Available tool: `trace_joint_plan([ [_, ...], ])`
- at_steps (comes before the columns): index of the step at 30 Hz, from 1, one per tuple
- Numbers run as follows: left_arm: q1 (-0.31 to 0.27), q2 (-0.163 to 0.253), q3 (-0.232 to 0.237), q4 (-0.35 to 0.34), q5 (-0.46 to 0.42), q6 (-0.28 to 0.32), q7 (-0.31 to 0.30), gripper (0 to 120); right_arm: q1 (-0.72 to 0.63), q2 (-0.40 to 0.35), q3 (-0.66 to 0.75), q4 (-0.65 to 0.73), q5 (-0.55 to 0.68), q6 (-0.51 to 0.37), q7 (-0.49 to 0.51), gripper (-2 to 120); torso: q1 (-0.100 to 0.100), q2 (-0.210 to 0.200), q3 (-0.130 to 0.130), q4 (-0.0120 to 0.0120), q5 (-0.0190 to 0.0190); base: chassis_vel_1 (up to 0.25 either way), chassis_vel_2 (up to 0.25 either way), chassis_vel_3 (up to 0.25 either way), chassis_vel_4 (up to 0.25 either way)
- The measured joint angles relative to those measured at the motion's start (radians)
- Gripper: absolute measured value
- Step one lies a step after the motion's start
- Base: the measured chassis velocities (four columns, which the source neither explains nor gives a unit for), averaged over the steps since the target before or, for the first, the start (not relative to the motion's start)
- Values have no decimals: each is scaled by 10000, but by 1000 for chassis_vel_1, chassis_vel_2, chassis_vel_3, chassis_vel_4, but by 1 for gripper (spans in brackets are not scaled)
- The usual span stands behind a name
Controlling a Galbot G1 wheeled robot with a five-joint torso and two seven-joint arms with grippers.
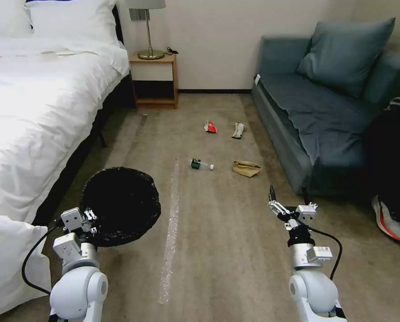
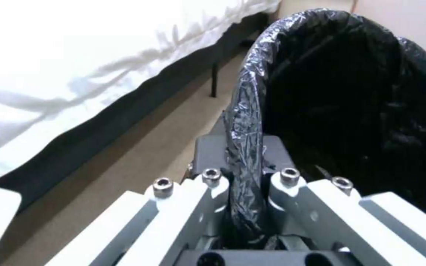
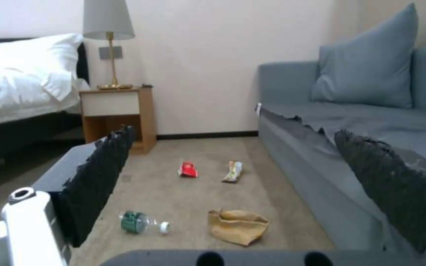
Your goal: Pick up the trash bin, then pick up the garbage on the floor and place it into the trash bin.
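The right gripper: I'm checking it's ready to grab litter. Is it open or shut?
Open. The right gripper has its fingers spread wide apart, nothing between them, above the floor.

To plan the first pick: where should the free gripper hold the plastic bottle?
Probably the bottle by its middle, from above: it lies flat on the carpet, apart from the paper bag. The open right gripper should span its narrow width, not its length.

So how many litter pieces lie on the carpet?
4: clear plastic bottle and crumpled brown paper bag nearer; red-white snack wrapper and green-yellow bar wrapper farther.
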Motion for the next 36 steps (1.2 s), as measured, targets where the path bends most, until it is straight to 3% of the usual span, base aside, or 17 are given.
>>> trace_joint_plan([
  [13,5,-24,156,165,284,-290,421,4,61,16,296,-247,-83,161,-632,100,0,1,0,0,0,0,0,0,0],
  [25,-123,-56,28,295,322,-177,83,4,102,73,331,-395,-91,258,-712,100,-1,1,0,0,0,-3,3,4,-5],
  [36,-125,-57,-16,295,327,-178,68,4,109,87,391,-413,-99,354,-805,100,0,2,1,1,0,-95,92,107,-100],
])
